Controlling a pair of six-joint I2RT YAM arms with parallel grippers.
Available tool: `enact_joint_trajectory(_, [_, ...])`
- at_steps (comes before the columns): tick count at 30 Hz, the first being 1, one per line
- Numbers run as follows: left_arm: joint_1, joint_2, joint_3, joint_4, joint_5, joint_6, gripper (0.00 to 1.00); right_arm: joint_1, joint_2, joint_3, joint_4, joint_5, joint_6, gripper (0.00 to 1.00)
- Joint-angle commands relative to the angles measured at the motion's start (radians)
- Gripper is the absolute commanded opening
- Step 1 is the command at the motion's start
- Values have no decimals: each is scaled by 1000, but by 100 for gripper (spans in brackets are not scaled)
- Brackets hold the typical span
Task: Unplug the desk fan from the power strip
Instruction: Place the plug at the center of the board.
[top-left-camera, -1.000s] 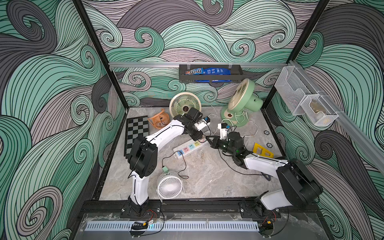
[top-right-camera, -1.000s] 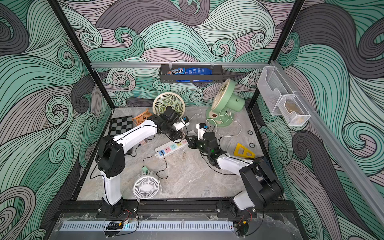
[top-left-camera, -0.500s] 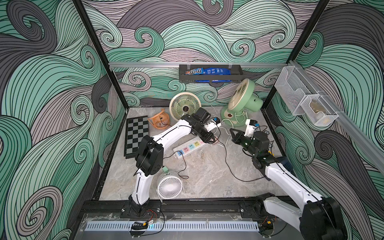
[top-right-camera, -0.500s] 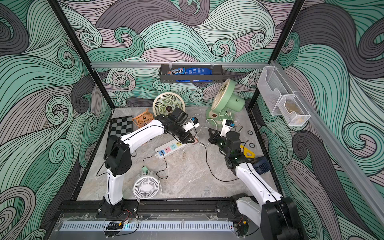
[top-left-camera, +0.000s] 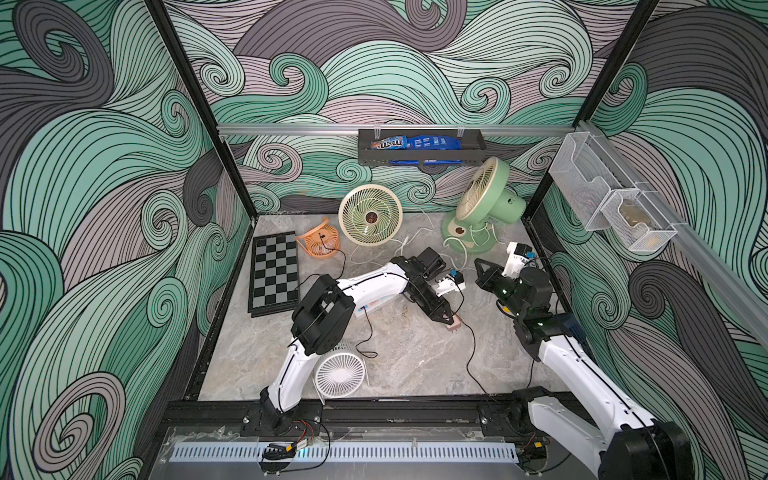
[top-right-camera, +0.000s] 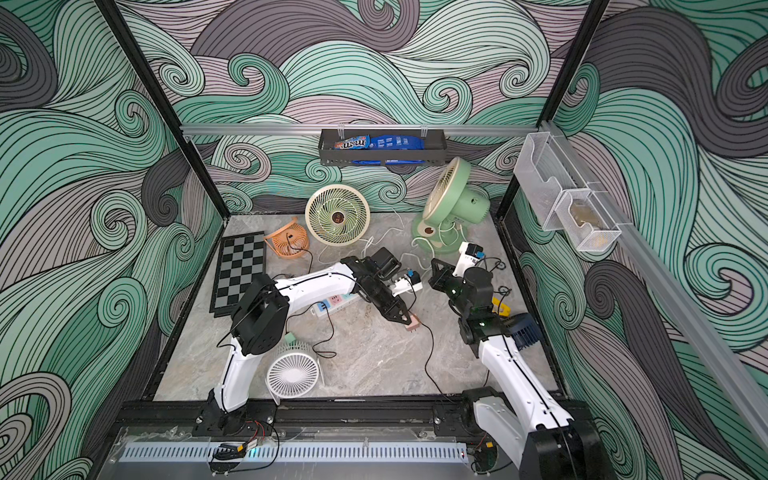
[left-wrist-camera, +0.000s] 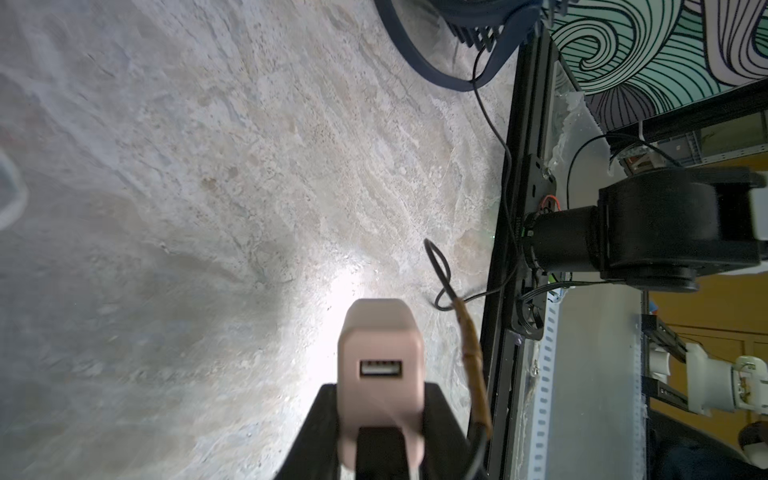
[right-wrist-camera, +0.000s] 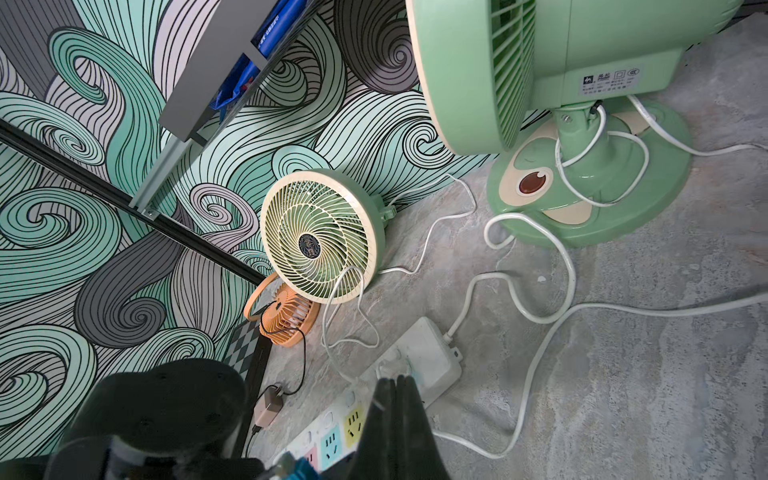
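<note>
Left end effector (left-wrist-camera: 380, 399) is clamped on the pink adapter (left-wrist-camera: 380, 332), well clear of the power strip (top-right-camera: 336, 302). Strip lies mid-worktop (top-left-camera: 407, 361), partly under the left arm. Right end effector (right-wrist-camera: 397, 386) is clenched and empty, near the strip.

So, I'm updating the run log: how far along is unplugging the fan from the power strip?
Looks mostly done: the pink USB adapter is out of the power strip, well clear of its sockets. In hand: the left claw is shut on it. Left: setting it down and letting go. The right claw is shut and empty.
</note>
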Motion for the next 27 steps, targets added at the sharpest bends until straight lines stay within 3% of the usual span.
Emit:
enact_joint_trajectory(1, [-11,50,37,23,19,-42,0,-8,-18,-17,-4,-3,-16,3])
enact_joint_trajectory(5, [-11,159,177,-97,-73,-17,0,-9,-30,-39,-4,-3,-9,3])
enact_joint_trajectory(10, [-14,296,396,-275,-80,-1,0,-10,-42,-66,-1,0,4,3])
enact_joint_trajectory(18, [-26,350,446,-288,-63,5,1,-12,-51,-84,-4,30,5,3])
enact_joint_trajectory(27, [-16,337,487,-309,-64,22,23,-34,-60,-81,-12,38,-5,4])
